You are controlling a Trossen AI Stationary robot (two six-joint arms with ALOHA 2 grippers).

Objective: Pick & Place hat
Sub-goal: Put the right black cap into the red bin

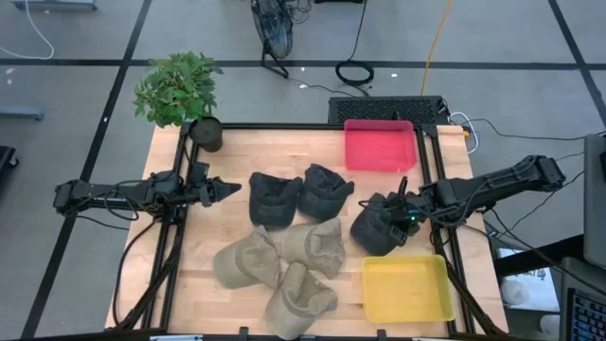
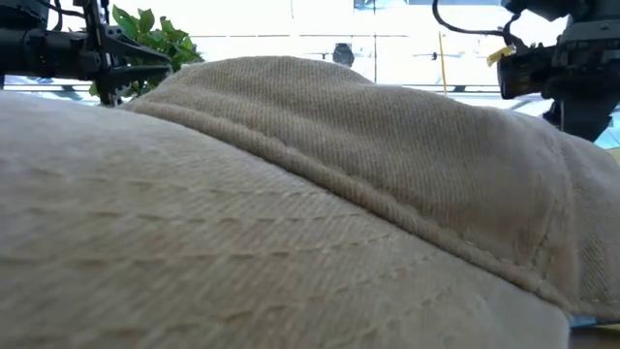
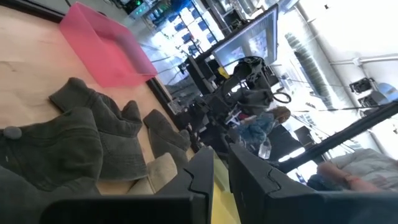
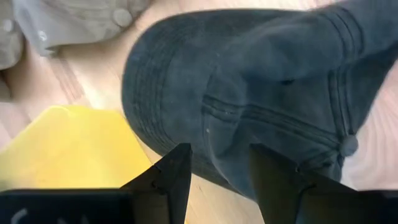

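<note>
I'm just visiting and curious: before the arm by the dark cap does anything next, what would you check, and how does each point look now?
1. Right gripper over the dark grey cotton cap: ok.
2. Its fingers open, cap not yet gripped: ok.
3. Yellow plastic tray has bare room: ok.
4. Pink plastic tray has bare room: ok.
5. Left gripper away from that cap: ok.
6. Which tray is meant: cannot tell.
</note>
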